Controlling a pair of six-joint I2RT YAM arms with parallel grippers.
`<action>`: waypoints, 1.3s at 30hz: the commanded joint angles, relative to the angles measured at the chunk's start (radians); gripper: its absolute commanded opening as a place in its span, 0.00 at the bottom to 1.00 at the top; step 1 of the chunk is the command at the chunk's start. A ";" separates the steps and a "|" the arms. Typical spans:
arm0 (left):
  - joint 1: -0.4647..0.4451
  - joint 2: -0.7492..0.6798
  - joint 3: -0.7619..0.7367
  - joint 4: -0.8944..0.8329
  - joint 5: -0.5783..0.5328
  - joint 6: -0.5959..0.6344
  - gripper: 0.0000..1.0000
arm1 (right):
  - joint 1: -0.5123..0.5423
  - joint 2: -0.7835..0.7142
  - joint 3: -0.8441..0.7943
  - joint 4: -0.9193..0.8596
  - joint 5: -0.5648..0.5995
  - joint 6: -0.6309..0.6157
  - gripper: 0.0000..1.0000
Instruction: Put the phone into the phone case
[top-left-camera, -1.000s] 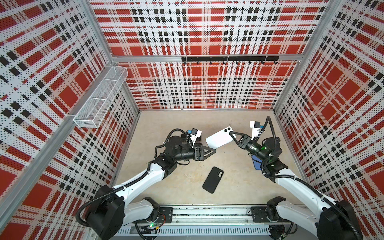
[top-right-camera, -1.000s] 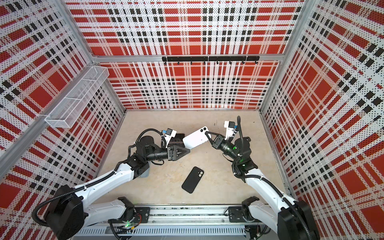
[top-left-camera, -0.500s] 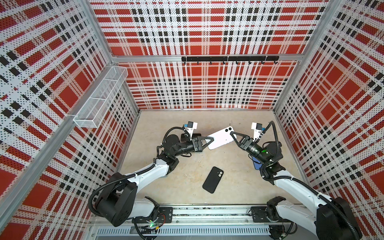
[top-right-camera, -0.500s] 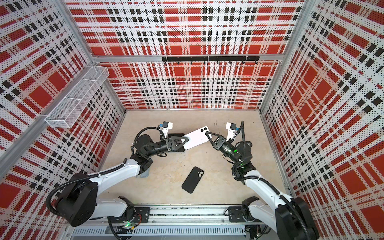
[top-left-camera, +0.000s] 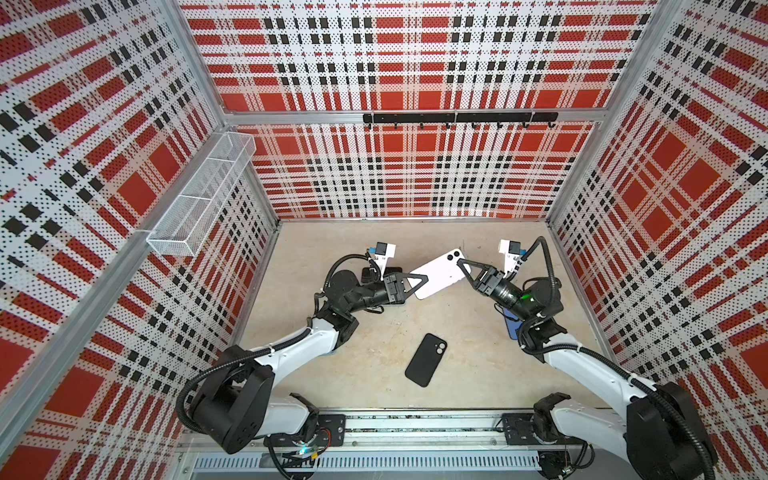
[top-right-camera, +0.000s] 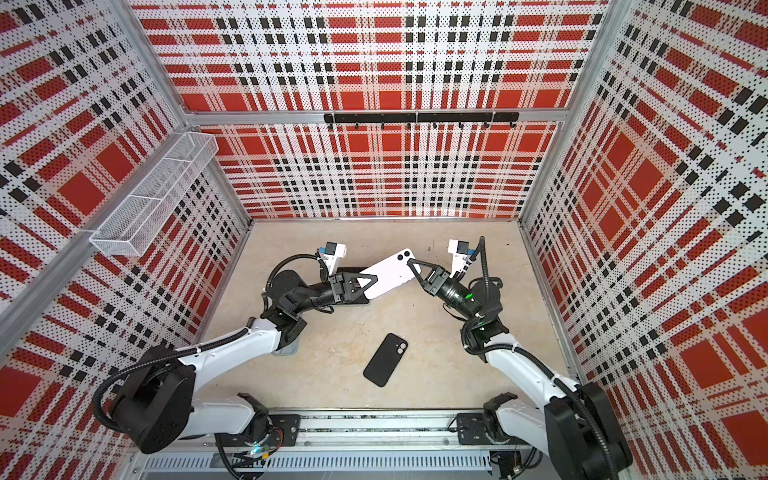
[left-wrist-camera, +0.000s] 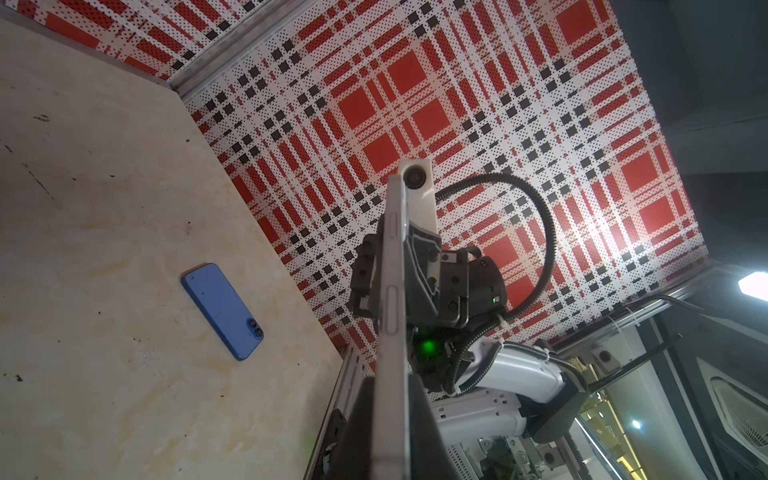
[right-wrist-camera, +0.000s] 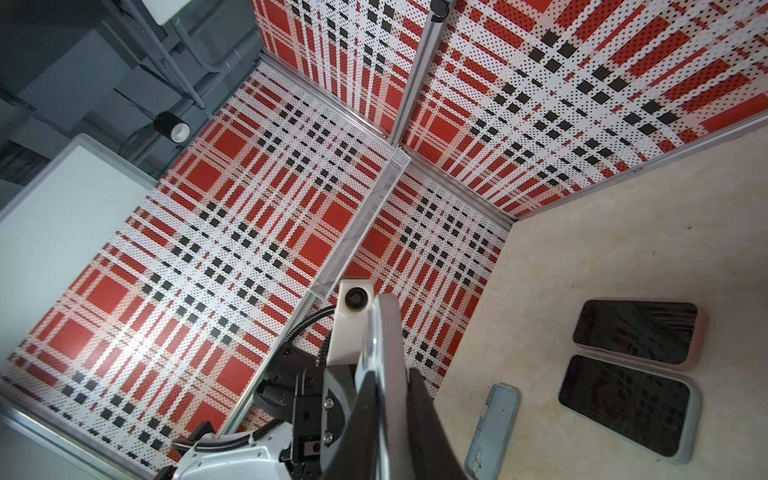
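Claws, two: left claw (top-left-camera: 422, 279) clamped on one white phone (top-left-camera: 440, 274), right claw (top-left-camera: 462, 264) grip unclear; one black case (top-left-camera: 426, 360).

White phone (top-left-camera: 438, 274) aloft, back up, black phone case (top-left-camera: 426, 359) lying flat below

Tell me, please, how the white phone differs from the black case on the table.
The white phone is held clear of the table by the left pincer, with the right pincer at its camera end; the black case lies flat, untouched. The phone is white, the case black. Both are rounded oblongs, camera corner facing up.
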 joint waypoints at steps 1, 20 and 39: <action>0.000 -0.063 0.057 -0.083 0.078 0.128 0.01 | -0.026 -0.074 0.095 -0.231 -0.010 -0.123 0.46; -0.132 -0.465 0.011 -0.793 -0.576 2.197 0.00 | -0.237 -0.150 0.388 -1.126 -0.313 -0.311 0.75; -0.208 -0.462 -0.029 -0.767 -0.582 2.591 0.00 | -0.055 0.070 0.216 -0.661 -0.563 0.092 0.71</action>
